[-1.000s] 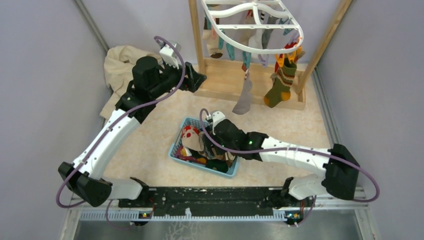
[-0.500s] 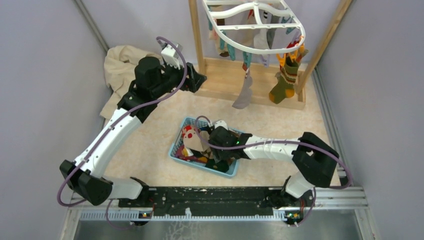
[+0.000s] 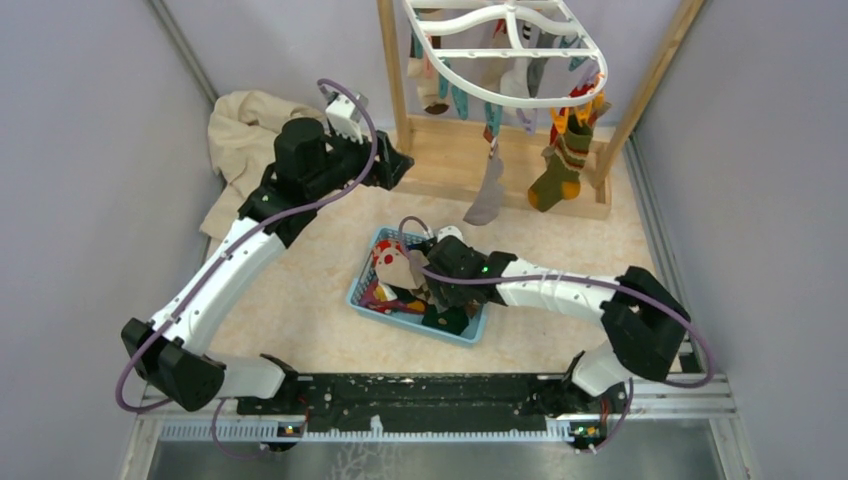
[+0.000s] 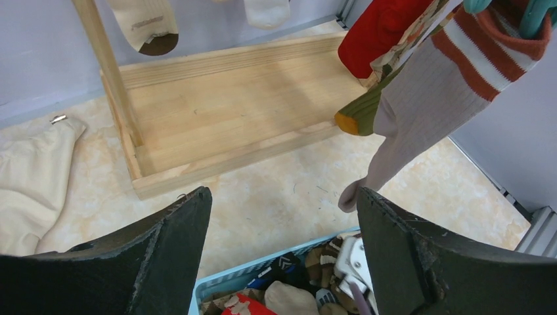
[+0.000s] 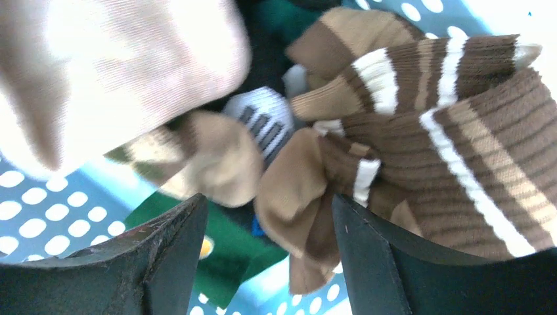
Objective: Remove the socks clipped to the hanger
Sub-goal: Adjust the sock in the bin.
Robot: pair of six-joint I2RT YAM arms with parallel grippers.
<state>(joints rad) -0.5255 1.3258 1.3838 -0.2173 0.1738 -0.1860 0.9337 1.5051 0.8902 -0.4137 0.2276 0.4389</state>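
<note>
The white oval hanger [image 3: 505, 52] hangs at the top from a wooden rack, several socks clipped to it: a grey one [image 3: 487, 197], a green one with orange stripes [image 3: 556, 172], a red one [image 4: 381, 29]. My left gripper [image 3: 393, 162] is open and empty, left of the rack base. In its view the grey sock [image 4: 420, 108] hangs close at the right. My right gripper [image 3: 432, 290] is open, low inside the blue basket [image 3: 361, 284]. A brown-and-cream striped sock [image 5: 420, 157] lies loose between its fingers.
A large beige cloth [image 3: 240, 130] lies at the back left. The wooden rack base [image 4: 223, 111] and its uprights stand at the back. The basket holds several loose socks, among them tan [image 5: 217, 161] and green [image 5: 230, 252].
The right arm has pulled back and dipped into the basket, and the basket has shifted a little to the right. The hanger swung slightly. The left arm has barely moved.
</note>
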